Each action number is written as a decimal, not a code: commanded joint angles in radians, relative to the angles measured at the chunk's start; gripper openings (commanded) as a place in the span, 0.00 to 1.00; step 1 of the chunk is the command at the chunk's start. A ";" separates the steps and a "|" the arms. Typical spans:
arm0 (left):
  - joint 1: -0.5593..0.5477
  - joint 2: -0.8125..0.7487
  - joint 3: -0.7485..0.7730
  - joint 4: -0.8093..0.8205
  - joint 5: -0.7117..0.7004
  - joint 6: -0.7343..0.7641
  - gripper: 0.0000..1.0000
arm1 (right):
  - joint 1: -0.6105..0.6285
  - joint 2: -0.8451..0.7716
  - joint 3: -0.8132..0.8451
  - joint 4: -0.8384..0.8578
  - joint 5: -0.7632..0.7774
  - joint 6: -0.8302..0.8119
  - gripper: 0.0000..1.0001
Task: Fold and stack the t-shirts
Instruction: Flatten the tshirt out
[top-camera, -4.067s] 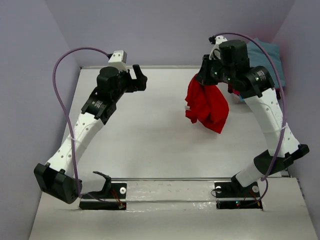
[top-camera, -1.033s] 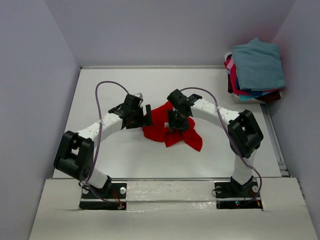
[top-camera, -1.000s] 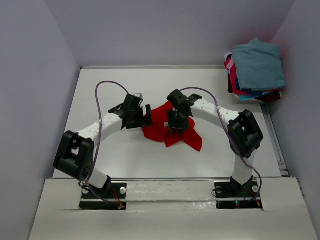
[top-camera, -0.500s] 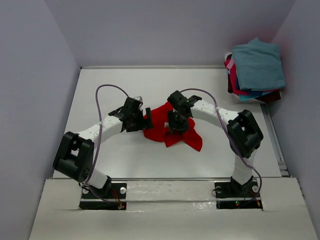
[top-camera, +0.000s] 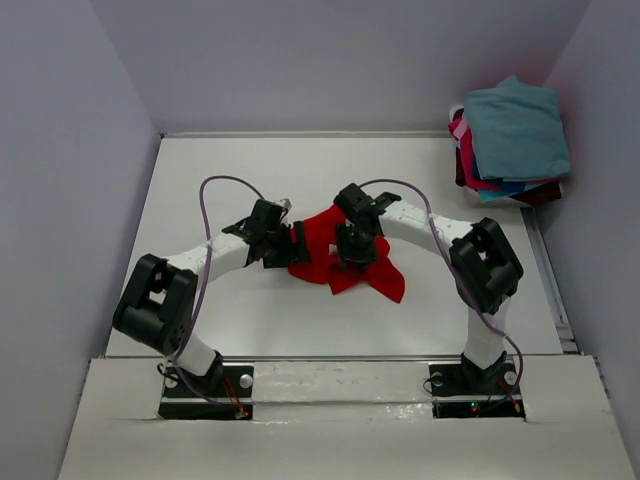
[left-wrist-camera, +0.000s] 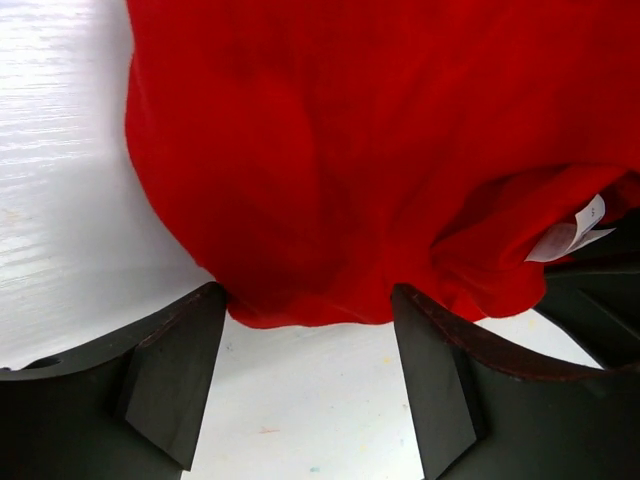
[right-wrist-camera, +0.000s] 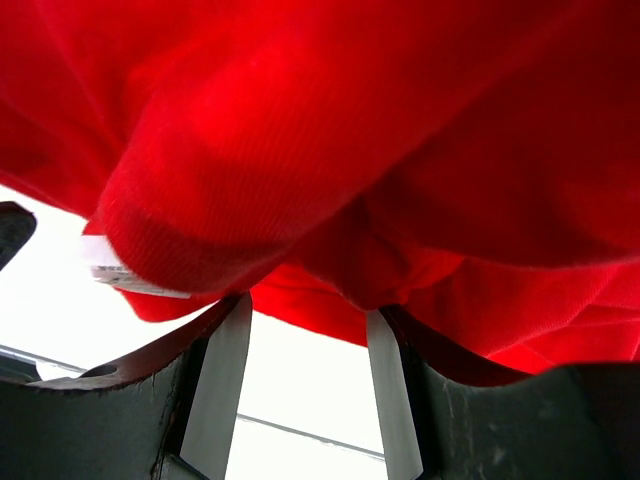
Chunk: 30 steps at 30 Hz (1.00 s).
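Top external view, from the left: the left gripper (top-camera: 297, 247) sits low at the left edge of the red t-shirt (top-camera: 380, 280), which lies crumpled on the white table (top-camera: 250, 170) near the middle of the frame. In the left wrist view its two fingers stand apart on either side of the shirt's near hem, with cloth bulging between them and nothing pinched. Bare table shows below the hem. A white tag (left-wrist-camera: 575, 230) pokes from a fold at the right of that view.

Just right of centre in the top view, the right gripper (top-camera: 352, 250) is down on the top of the same shirt. Its wrist view shows the fingers partly apart with table visible between them. Bunched red cloth hangs just over the tips, but they do not pinch it.

At the upper right of the top view sits a stack of t-shirts (top-camera: 510, 130), teal-blue on top with pink, blue and dark maroon edges beneath, well apart from the red one.
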 joint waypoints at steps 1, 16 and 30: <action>-0.005 0.025 0.010 0.036 0.056 -0.002 0.75 | 0.010 0.002 0.009 0.022 0.009 0.003 0.55; -0.005 0.027 -0.007 0.039 0.049 -0.011 0.47 | 0.010 0.020 0.021 0.023 0.030 -0.003 0.41; -0.005 -0.037 0.128 -0.080 -0.039 0.055 0.06 | 0.010 -0.024 0.162 -0.101 0.145 -0.017 0.07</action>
